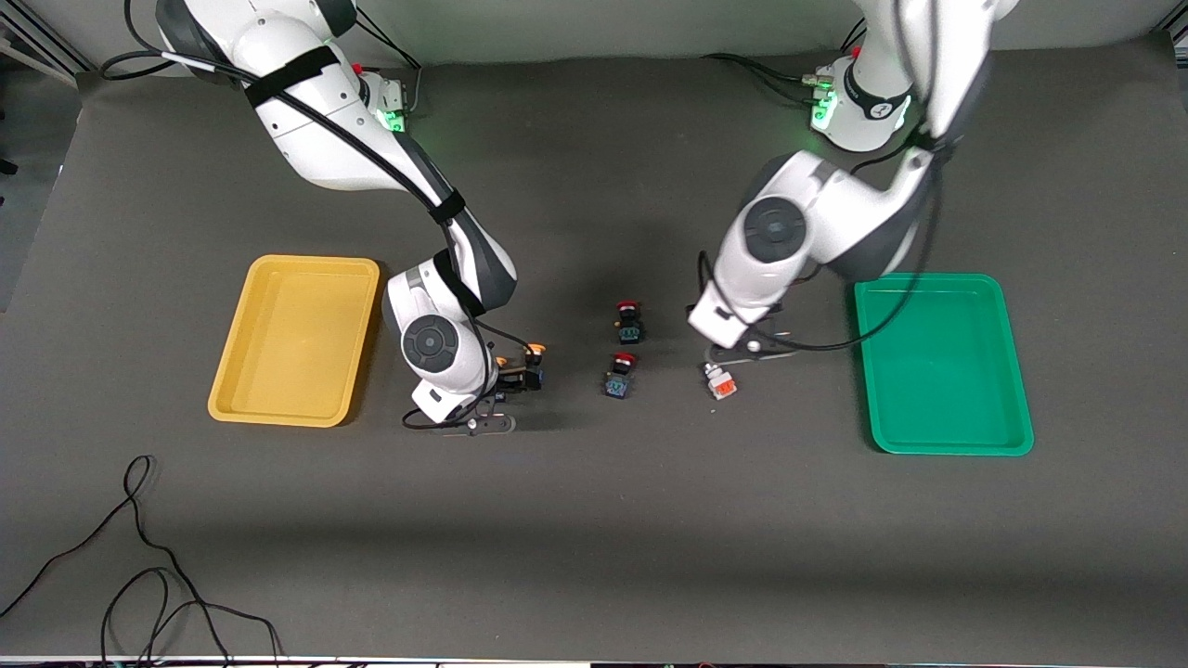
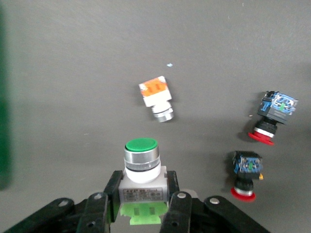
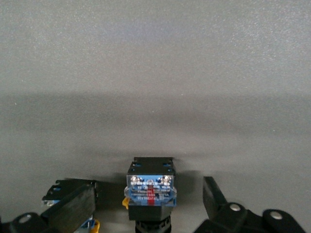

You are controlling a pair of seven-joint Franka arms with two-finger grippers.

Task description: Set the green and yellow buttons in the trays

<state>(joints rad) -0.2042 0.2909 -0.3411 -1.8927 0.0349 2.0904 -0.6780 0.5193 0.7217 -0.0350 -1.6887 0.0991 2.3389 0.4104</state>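
The surface (image 1: 594, 520) is dark grey and matt, with a fine grainy texture. The yellow tray (image 1: 295, 340) and the green tray (image 1: 943, 362) look like smooth, slightly glossy plastic. The green-capped button (image 2: 141, 167) has a glossy green cap, a shiny metal collar and a matt whitish plastic body. The orange-backed button (image 2: 156, 97) also ends in a shiny metal ring. The left claw (image 2: 142, 206) fingers (image 2: 177, 208) are matt black plastic with bright metal screws.
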